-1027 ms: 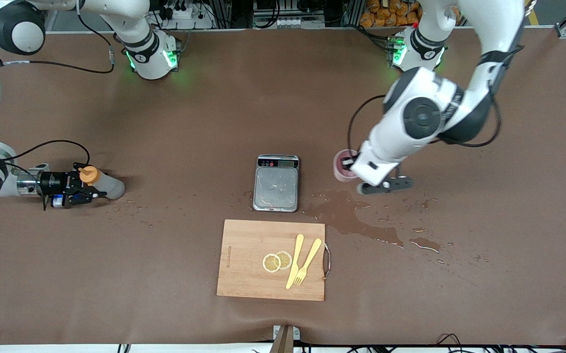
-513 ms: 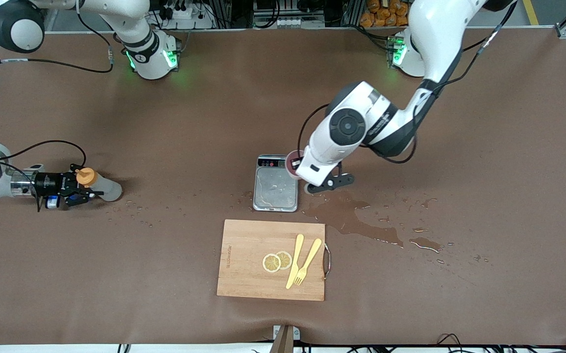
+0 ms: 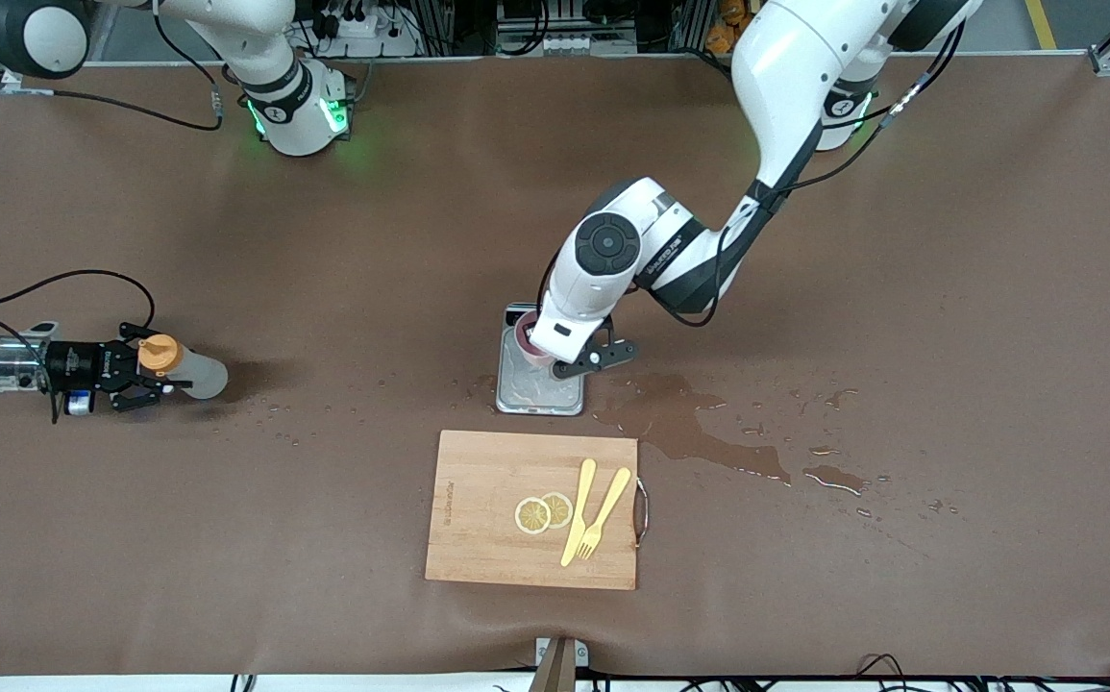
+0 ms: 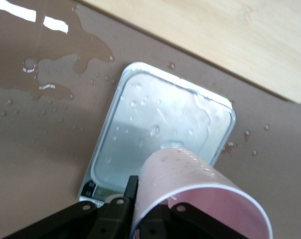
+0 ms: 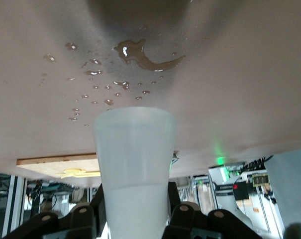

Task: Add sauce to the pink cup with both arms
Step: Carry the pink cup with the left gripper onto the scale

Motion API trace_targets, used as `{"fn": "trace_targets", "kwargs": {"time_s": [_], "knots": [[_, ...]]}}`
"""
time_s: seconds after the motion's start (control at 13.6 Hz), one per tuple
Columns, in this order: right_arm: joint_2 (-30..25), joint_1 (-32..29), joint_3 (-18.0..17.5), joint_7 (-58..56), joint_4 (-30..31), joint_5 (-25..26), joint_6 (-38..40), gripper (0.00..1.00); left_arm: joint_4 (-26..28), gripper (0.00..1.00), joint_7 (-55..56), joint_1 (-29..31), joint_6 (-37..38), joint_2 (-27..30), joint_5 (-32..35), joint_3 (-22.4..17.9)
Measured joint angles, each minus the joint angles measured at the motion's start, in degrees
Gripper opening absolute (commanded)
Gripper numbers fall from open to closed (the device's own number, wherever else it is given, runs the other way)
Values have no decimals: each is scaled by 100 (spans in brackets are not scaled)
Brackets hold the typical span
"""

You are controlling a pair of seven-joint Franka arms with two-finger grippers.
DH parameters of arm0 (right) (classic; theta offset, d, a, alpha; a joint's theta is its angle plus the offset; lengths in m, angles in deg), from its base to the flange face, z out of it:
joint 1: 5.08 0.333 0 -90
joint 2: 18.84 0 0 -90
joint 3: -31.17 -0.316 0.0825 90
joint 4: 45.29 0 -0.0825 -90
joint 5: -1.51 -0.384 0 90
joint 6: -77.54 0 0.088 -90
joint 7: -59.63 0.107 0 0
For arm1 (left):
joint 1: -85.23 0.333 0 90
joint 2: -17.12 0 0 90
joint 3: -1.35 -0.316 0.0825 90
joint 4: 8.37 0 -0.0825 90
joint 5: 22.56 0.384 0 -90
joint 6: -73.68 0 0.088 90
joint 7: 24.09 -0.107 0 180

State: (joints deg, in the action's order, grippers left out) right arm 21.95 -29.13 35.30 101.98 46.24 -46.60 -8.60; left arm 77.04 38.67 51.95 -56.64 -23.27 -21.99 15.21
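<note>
Fingers of left gripper (image 4: 140, 219) clamped pink cup (image 4: 200, 199) over scale (image 4: 160, 134); right gripper (image 3: 122, 380) gripped sauce (image 3: 180, 368), well apart twd right arm's end.

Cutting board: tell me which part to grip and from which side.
Grip the cutting board by its metal handle, coming from above at the end toward the left arm. The board lies flat, so that raised loop is probably the only part a claw can close around.

Left tool (image 4: 140, 219) gripping pink cup (image 4: 200, 196) over wet steel scale (image 4: 160, 129), wood board (image 4: 240, 35) nearby
</note>
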Motion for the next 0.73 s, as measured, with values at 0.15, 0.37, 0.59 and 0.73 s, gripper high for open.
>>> {"fn": "trace_targets", "kwargs": {"time_s": [0.15,0.37,0.59,0.73], "knots": [[-260,161,12,409,-69,323,-153,50,-5,0,49,-222,-259,-121,0,-242],[-582,388,18,960,-255,723,-194,50,-16,16,58,-315,-568,-277,0,-327],[-727,574,22,1368,-408,960,-201,50,-34,100,58,-316,-717,-325,10,-349],[-798,708,23,1643,-499,1071,-204,50,-76,100,58,-318,-741,-325,42,-365]]}}
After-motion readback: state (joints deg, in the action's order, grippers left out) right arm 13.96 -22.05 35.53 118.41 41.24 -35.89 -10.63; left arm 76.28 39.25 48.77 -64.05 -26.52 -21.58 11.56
